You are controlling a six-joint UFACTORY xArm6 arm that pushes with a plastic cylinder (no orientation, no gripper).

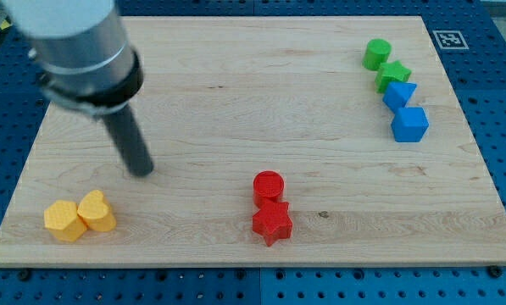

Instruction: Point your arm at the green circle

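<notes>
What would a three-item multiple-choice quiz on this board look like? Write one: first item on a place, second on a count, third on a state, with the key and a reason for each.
1. Where is the green circle?
A. the view's top right
B. the view's bottom left
C. the view's bottom centre

2. How many blocks lie on the wooden board?
A. six
B. eight
C. ten

3. How does my tip stand to the blocks?
A. pressed against the red star
B. touching the green circle
C. touching none, above and to the right of the two yellow blocks

Key:
1 A, it heads the column above the green star, blue triangular block and blue cube.
2 B, those four plus the red circle, red star and two yellow blocks.
3 C, bare wood surrounds the tip.
</notes>
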